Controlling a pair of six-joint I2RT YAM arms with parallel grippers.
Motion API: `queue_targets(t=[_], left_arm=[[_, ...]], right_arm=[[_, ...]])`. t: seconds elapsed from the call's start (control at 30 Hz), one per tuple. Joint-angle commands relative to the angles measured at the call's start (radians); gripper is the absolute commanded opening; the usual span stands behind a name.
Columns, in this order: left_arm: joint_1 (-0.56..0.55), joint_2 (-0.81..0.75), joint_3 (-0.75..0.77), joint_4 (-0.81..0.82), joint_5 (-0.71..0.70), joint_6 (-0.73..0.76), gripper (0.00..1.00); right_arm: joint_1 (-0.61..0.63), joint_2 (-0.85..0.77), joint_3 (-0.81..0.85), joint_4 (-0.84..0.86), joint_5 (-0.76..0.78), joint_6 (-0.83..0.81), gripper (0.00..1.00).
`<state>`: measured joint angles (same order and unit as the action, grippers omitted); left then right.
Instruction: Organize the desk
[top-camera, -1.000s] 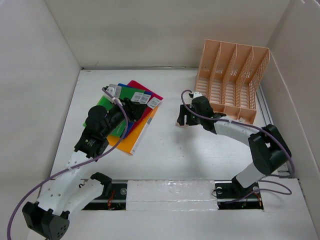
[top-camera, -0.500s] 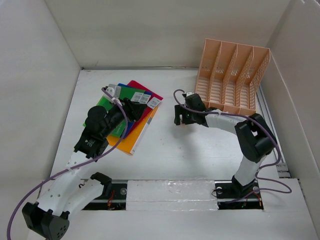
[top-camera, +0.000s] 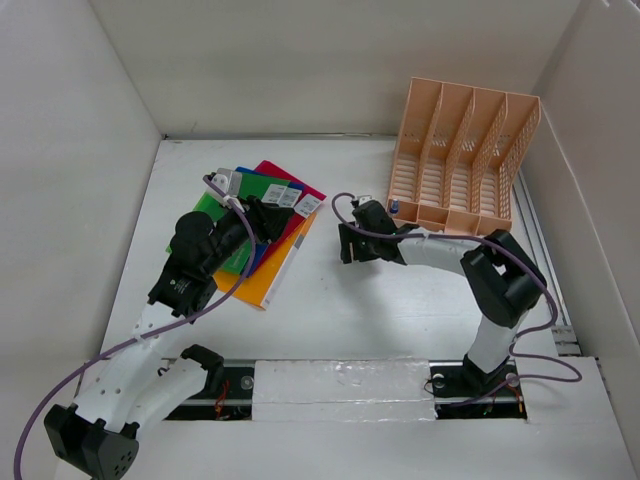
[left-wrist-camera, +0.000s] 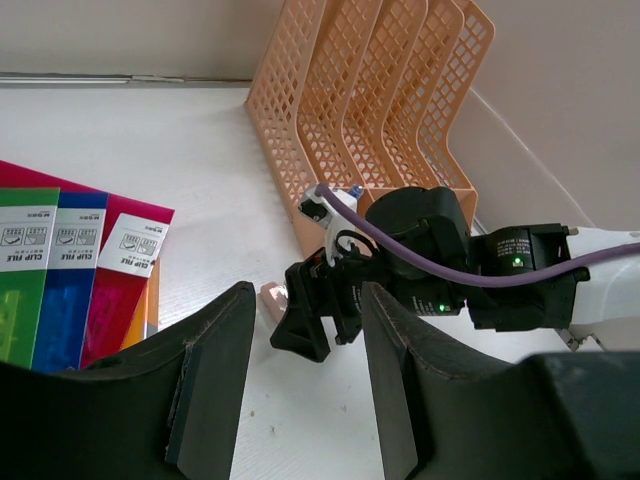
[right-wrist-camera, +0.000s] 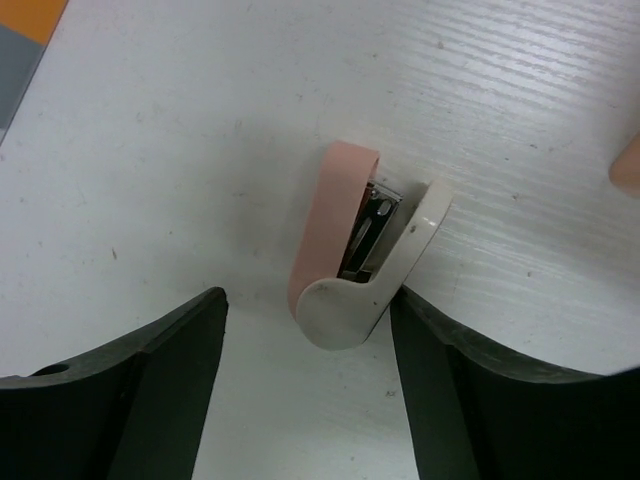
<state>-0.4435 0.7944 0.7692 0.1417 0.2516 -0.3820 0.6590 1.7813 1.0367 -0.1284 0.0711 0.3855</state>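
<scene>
The white desk (top-camera: 330, 320) holds a small pink-and-white stapler (right-wrist-camera: 355, 265), lying on its side and slightly open. My right gripper (right-wrist-camera: 310, 335) is open and low over the desk, one finger on each side of the stapler's white hinge end; the right finger (right-wrist-camera: 450, 360) is close to it or touching. In the top view the right gripper (top-camera: 347, 246) hides the stapler. The left wrist view shows the stapler's pink end (left-wrist-camera: 272, 298) beside the right gripper. My left gripper (top-camera: 268, 216) is open and empty above a fanned stack of green, blue, red and orange folders (top-camera: 285, 205).
A peach slotted file rack (top-camera: 465, 160) stands at the back right; it also shows in the left wrist view (left-wrist-camera: 370, 110). White panels wall the desk on three sides. The folder stack's corner (right-wrist-camera: 25, 25) lies left of the stapler.
My right gripper has moved left, away from the file rack toward the middle of the desk. The left arm and the folders have not moved.
</scene>
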Motion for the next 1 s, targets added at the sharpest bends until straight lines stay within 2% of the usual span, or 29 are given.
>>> queue_targets(t=[0.0,0.13,0.23,0.33,0.37,0.4,0.47,0.53,0.6,0.7,0.83,0.93,0.97], left_arm=[[0.000,-0.018,0.035,0.045,0.005,0.009,0.42],[0.000,-0.021,0.033,0.045,0.003,0.008,0.42],[0.000,-0.021,0.033,0.044,0.005,0.009,0.42],[0.000,-0.023,0.032,0.045,0.005,0.009,0.42],[0.000,-0.023,0.031,0.045,0.005,0.009,0.42],[0.000,-0.021,0.031,0.045,0.005,0.009,0.42],[0.000,-0.021,0.031,0.047,0.006,0.009,0.42],[0.000,-0.020,0.031,0.045,0.006,0.008,0.42],[0.000,-0.018,0.031,0.045,0.008,0.008,0.42],[0.000,-0.020,0.031,0.048,0.009,0.008,0.42],[0.000,-0.021,0.030,0.049,0.012,0.005,0.42],[0.000,-0.021,0.030,0.052,0.020,0.002,0.42],[0.000,-0.021,0.028,0.053,0.021,0.002,0.42]], right_arm=[[0.011,0.018,0.025,-0.011,0.132,0.067,0.69],[0.011,0.032,0.045,-0.010,0.183,0.098,0.69],[0.011,0.046,0.057,-0.007,0.231,0.118,0.64],[0.021,0.059,0.071,-0.010,0.262,0.128,0.51],[0.021,0.055,0.068,-0.007,0.268,0.133,0.39],[0.031,0.044,0.060,0.002,0.277,0.138,0.34],[0.042,-0.055,0.024,0.062,0.277,0.142,0.25],[0.042,-0.091,-0.004,0.079,0.268,0.147,0.24],[0.042,-0.205,-0.047,0.111,0.274,0.156,0.23],[-0.027,-0.374,-0.098,0.150,0.297,0.196,0.24],[-0.180,-0.607,-0.269,0.196,0.325,0.291,0.24],[-0.364,-0.773,-0.368,0.217,0.322,0.387,0.24],[-0.463,-0.810,-0.427,0.225,0.314,0.406,0.24]])
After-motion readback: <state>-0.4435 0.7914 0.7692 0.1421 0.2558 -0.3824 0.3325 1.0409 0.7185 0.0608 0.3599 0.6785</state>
